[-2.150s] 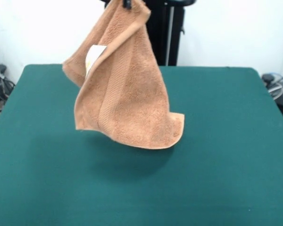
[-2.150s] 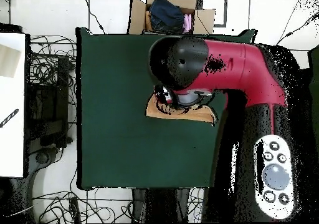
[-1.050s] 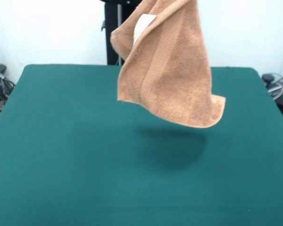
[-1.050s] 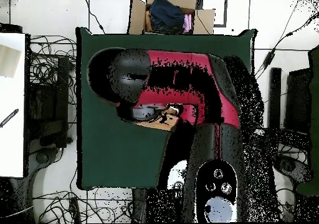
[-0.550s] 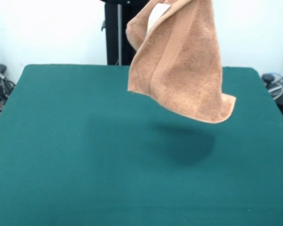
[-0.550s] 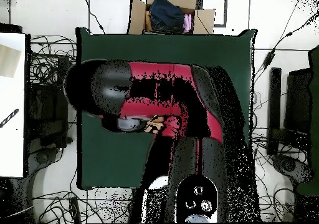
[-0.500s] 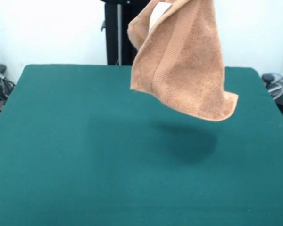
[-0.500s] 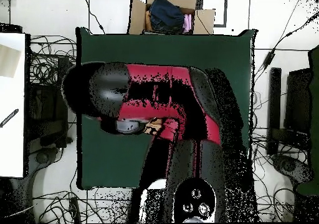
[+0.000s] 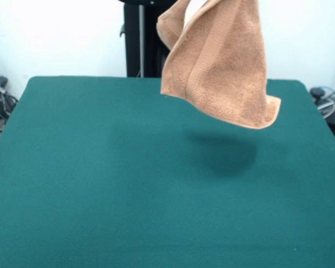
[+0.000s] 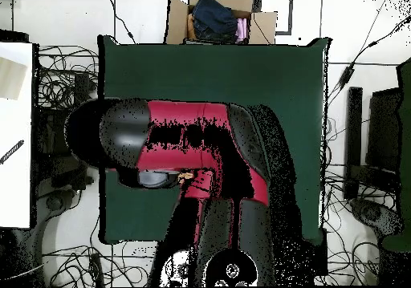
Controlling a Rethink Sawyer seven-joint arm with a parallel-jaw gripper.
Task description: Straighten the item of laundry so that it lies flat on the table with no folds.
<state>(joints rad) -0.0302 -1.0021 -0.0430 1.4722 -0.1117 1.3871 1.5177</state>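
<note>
in the front view we see the towel point(image 9: 220, 61) hanging in the air, clear of the table point(image 9: 100, 190), its top running out of the picture's upper edge. it droops in a loose cone, folded over on itself, with a woven band running down its left part and a sliver of the white label point(image 9: 194, 6) at the very top. its lowest corner curls up at the right. a soft dark shadow point(image 9: 223, 153) lies on the green cloth beneath it, toward the table's far right part. the gripper itself is above the picture here, so we cannot tell how its fingers stand.

in the overhead view the red and black arm point(image 10: 189, 136) stretches across the table's lower left part and covers most of what hangs under it. only a tiny orange scrap of the towel point(image 10: 186, 175) peeks out below the arm's red middle part. the gripper is hidden under the arm, so again we cannot tell its state. beyond the table's top edge sits a cardboard box point(image 10: 221, 16) with dark cloth in it.
</note>
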